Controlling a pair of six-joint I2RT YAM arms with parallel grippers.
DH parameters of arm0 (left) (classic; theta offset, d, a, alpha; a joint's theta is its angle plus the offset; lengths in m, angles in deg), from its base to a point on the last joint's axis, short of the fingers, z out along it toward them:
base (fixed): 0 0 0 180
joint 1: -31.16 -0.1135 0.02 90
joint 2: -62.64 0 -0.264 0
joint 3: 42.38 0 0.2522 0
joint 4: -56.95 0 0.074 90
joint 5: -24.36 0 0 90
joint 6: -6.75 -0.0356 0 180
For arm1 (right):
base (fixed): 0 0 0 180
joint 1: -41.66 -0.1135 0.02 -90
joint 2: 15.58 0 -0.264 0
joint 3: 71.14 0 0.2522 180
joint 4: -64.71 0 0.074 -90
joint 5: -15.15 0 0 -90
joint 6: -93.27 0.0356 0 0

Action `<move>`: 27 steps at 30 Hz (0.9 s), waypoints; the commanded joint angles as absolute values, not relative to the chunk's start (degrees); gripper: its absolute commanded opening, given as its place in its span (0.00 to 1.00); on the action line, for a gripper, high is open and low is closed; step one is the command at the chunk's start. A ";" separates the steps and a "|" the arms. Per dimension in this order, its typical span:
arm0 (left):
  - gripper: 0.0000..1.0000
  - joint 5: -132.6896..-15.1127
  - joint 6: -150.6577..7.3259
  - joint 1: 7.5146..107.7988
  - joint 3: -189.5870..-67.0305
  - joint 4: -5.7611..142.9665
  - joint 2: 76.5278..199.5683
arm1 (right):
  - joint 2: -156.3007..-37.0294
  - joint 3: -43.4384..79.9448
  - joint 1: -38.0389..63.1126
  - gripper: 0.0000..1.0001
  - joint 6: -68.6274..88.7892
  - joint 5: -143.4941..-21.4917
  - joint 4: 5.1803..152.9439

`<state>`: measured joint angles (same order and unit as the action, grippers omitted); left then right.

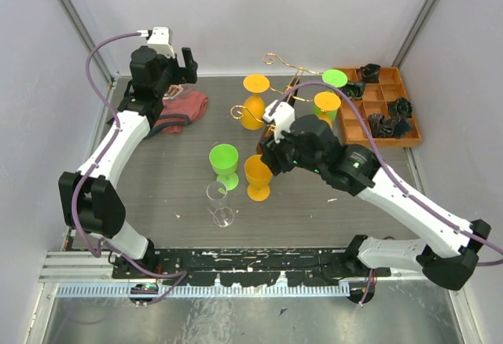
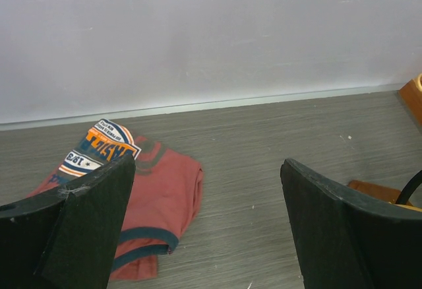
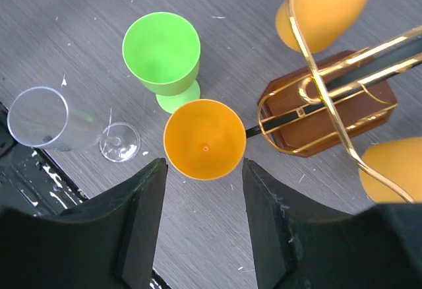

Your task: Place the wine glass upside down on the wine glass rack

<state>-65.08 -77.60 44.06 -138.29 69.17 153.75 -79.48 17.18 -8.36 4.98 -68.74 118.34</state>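
An orange wine glass (image 3: 204, 139) stands upright on the table, seen from above, just ahead of the fingertips of my right gripper (image 3: 203, 165). That gripper is open and holds nothing; in the top view the gripper (image 1: 268, 158) hovers beside the same glass (image 1: 258, 176). A green wine glass (image 3: 161, 51) stands upright close by, and a clear one (image 3: 39, 117) stands upright too. The gold-wire wine glass rack (image 3: 330, 114) has a dark-brown base, with orange glasses (image 1: 253, 112) hanging upside down on it. My left gripper (image 2: 208, 163) is open and empty at the far left.
A folded red cloth (image 2: 151, 196) lies under the left gripper by the back wall. An orange compartment tray (image 1: 381, 83) with dark parts sits at the back right. A green glass (image 1: 334, 78) also hangs on the rack.
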 commanded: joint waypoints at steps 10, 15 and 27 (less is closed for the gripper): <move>0.98 -62.31 -77.23 44.34 -138.60 70.70 151.37 | -92.02 18.40 -9.75 0.59 4.50 -75.37 111.34; 0.98 -62.48 -76.43 44.34 -138.88 71.26 150.85 | -95.32 19.10 -9.75 0.60 4.24 -77.79 112.29; 0.98 -61.44 -74.46 44.30 -135.41 71.86 147.41 | -99.39 20.11 -10.78 0.58 2.58 -78.35 116.93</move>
<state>-62.35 -75.41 44.17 -136.78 71.66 149.69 -99.11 17.42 -9.80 3.69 -77.55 116.31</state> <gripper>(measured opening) 0.982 0.592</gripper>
